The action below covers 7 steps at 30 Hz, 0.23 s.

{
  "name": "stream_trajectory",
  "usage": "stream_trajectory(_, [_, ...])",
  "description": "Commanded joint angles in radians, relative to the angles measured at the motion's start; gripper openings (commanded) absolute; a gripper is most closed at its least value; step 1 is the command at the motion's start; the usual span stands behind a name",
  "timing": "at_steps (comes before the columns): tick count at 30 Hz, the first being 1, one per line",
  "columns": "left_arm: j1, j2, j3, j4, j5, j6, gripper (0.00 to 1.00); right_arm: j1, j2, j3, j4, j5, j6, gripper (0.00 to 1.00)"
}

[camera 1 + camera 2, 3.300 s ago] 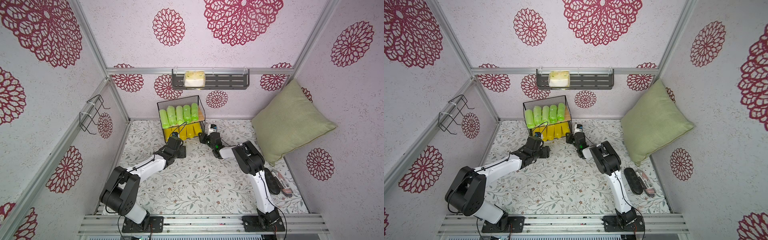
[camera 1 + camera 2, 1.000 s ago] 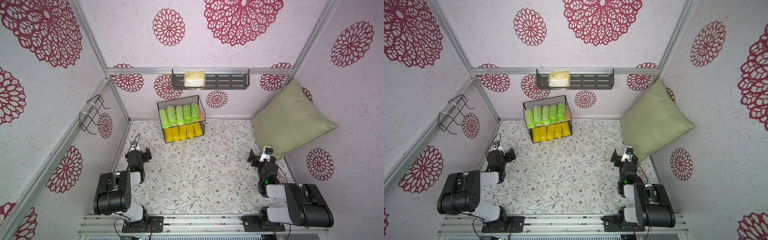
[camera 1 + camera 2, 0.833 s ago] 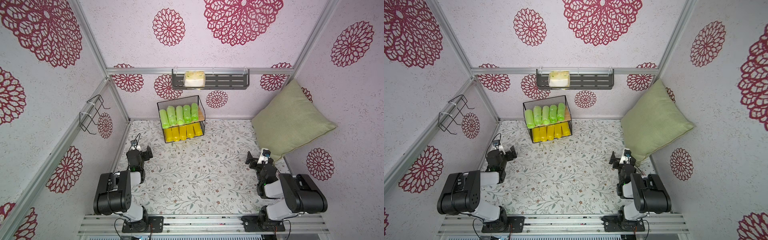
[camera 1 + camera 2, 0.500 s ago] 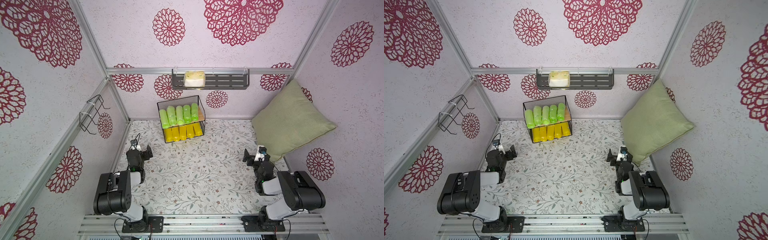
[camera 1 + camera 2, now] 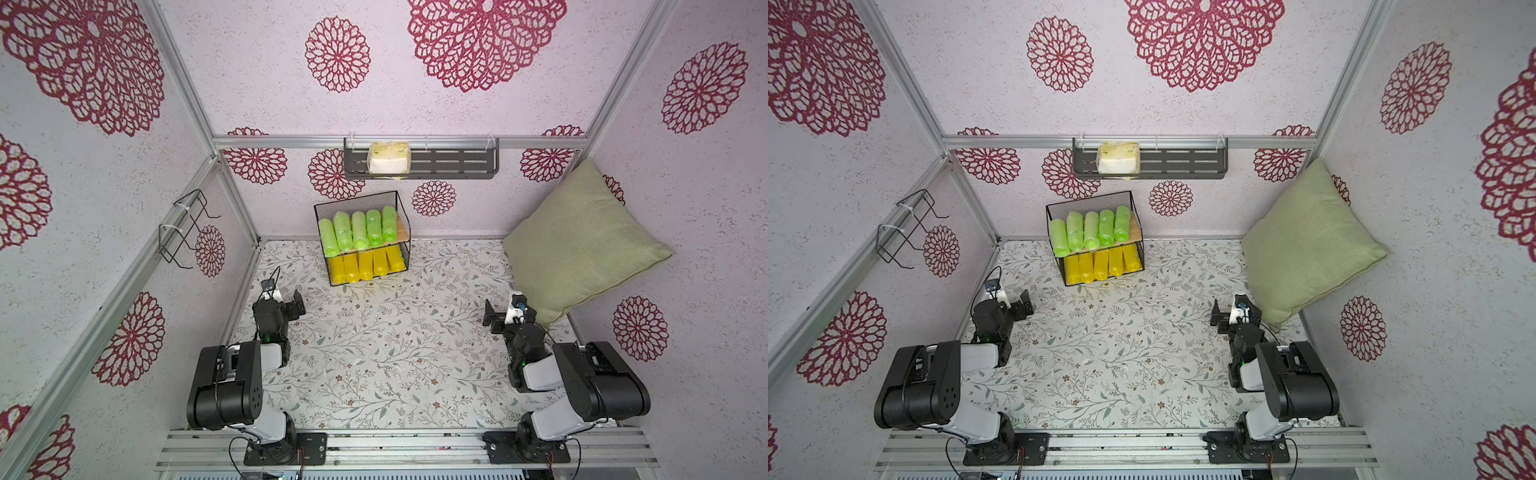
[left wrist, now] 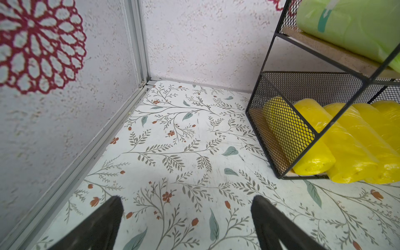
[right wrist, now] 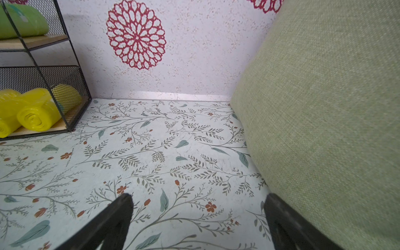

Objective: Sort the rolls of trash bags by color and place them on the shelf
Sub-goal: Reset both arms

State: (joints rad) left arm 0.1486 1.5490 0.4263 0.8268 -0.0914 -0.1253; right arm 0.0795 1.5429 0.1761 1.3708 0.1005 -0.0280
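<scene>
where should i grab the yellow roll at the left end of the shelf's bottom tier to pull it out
Take the leftmost yellow roll by its front end, at the open front of the shelf. Probably best to bring the left gripper in low from the front, under the upper board, pinching top and bottom: the mesh side wall and the neighbouring yellow roll crowd its sides.
</scene>
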Motion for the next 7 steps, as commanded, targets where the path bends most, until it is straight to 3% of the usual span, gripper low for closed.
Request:
stream_trajectory(1, [-0.004,0.002,0.006,0.027,0.002,-0.004,0.97,0.005,-0.007,0.008,0.024,0.006,-0.018,0.99])
stream_trajectory(7, [-0.004,-0.001,0.004,0.026,0.001,-0.004,0.97,0.005,-0.007,0.008,0.022,0.005,-0.019,0.99])
